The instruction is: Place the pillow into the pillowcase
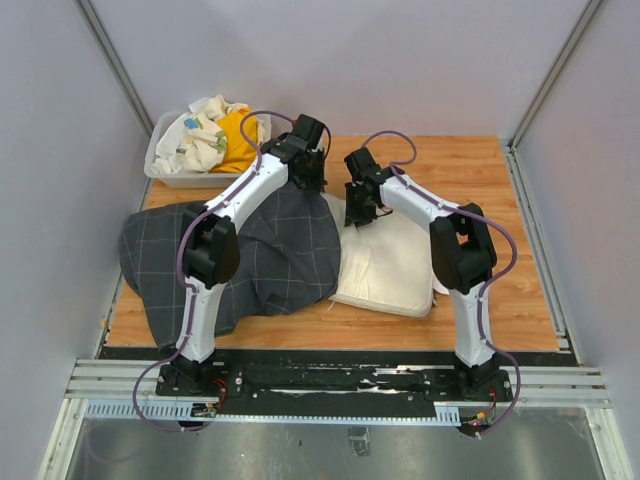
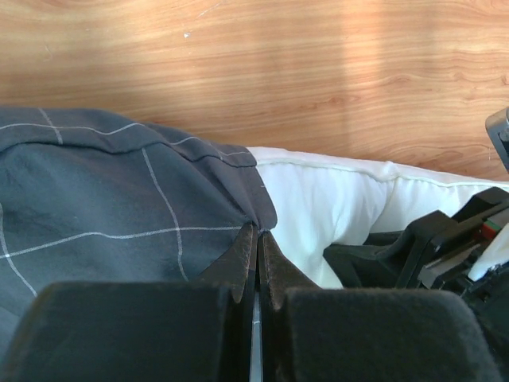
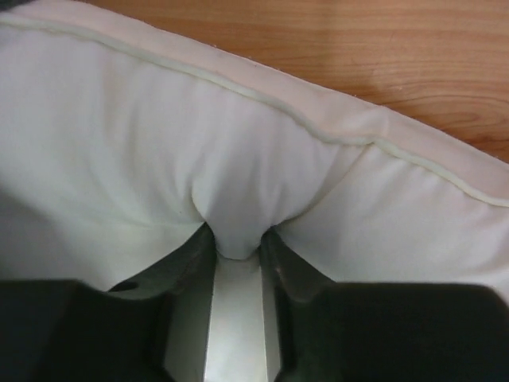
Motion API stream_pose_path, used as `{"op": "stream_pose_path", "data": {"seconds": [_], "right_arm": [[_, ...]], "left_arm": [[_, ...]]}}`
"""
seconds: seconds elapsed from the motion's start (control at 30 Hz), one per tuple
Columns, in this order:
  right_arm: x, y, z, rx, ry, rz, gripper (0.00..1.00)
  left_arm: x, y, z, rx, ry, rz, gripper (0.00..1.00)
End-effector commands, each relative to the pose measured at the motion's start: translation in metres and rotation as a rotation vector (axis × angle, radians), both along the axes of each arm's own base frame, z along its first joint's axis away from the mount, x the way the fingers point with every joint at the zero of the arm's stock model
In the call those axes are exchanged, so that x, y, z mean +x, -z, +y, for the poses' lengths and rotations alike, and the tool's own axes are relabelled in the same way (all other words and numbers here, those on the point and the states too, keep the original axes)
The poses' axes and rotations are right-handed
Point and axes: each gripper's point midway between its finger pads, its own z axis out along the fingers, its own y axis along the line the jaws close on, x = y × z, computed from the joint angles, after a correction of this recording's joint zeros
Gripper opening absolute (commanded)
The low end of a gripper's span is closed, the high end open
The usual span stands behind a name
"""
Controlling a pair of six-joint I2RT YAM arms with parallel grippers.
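The cream-white pillow [image 1: 385, 265] lies flat right of centre, its left part under the dark grid-lined pillowcase [image 1: 265, 255], which is spread over the left of the table. My left gripper [image 1: 310, 183] is shut on the pillowcase's far edge [image 2: 238, 191], beside the pillow [image 2: 334, 199]. My right gripper [image 1: 358, 215] is shut on a pinch of the pillow [image 3: 238, 183] near its far seam. The two grippers stand close together at the pillow's far left corner.
A white bin [image 1: 165, 170] at the far left corner holds a yellow cloth [image 1: 238, 140] and a white patterned cloth [image 1: 200, 135]. Bare wooden tabletop [image 1: 450, 165] lies beyond and right of the pillow. Grey walls enclose the table on three sides.
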Motion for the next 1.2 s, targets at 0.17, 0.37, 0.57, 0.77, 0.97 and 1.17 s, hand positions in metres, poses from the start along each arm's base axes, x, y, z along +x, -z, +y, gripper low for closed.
{"op": "stream_pose_path", "data": {"seconds": [0.17,0.37,0.57,0.77,0.97,1.17], "right_arm": [[-0.029,0.057,-0.011,-0.087,-0.011,0.110,0.01],[-0.025,-0.037,-0.014,-0.007,-0.028,-0.112,0.01],[-0.030,-0.124,-0.017,0.077,-0.046,-0.327,0.01],[-0.025,-0.153,-0.004,0.128,-0.088,-0.401,0.01],[-0.014,-0.150,0.019,0.126,-0.126,-0.398,0.01],[-0.004,-0.163,0.037,0.173,-0.134,-0.415,0.01]], "left_arm": [[-0.003,-0.010,-0.005,-0.037,0.032,-0.007,0.00],[-0.006,-0.033,-0.006,-0.064,0.040,-0.032,0.00],[-0.009,-0.064,-0.008,-0.097,0.049,-0.067,0.00],[-0.014,-0.092,-0.026,-0.210,0.087,-0.068,0.00],[-0.029,-0.113,-0.056,-0.333,0.149,-0.061,0.00],[-0.042,-0.114,-0.074,-0.383,0.184,-0.034,0.00]]}}
